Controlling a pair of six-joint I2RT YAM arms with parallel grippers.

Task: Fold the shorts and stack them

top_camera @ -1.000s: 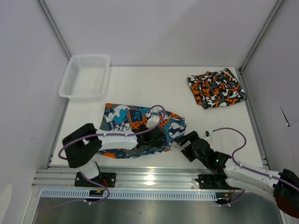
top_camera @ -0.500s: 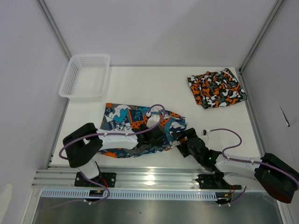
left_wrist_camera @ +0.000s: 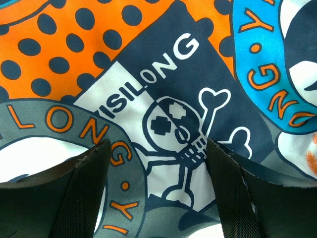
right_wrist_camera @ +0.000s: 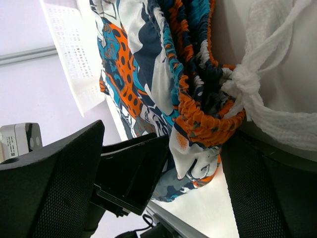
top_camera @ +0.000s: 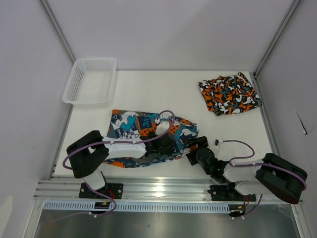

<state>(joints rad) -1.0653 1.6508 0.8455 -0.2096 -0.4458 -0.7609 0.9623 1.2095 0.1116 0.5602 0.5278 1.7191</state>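
The blue-teal, orange and white cartoon shorts [top_camera: 133,130] lie spread at the front left of the table. My left gripper [top_camera: 166,144] rests on their right half, open, with flat skull-print cloth [left_wrist_camera: 173,119] between its fingers [left_wrist_camera: 74,193]. My right gripper [top_camera: 194,149] is low at the shorts' right edge. In the right wrist view it [right_wrist_camera: 163,183] is open around the gathered orange waistband [right_wrist_camera: 208,124], with the white drawstring [right_wrist_camera: 262,89] beside it. The camouflage shorts [top_camera: 229,94] lie folded at the back right.
A white mesh basket [top_camera: 90,80] stands at the back left corner. The left gripper's black body [right_wrist_camera: 129,173] sits close beside the right gripper's left finger. An aluminium rail [top_camera: 158,191] runs along the near edge, and walls close in both sides.
My right arm has swung left and forward, bringing its open gripper up to the cartoon shorts' waistband. The left gripper and both shorts have stayed put.
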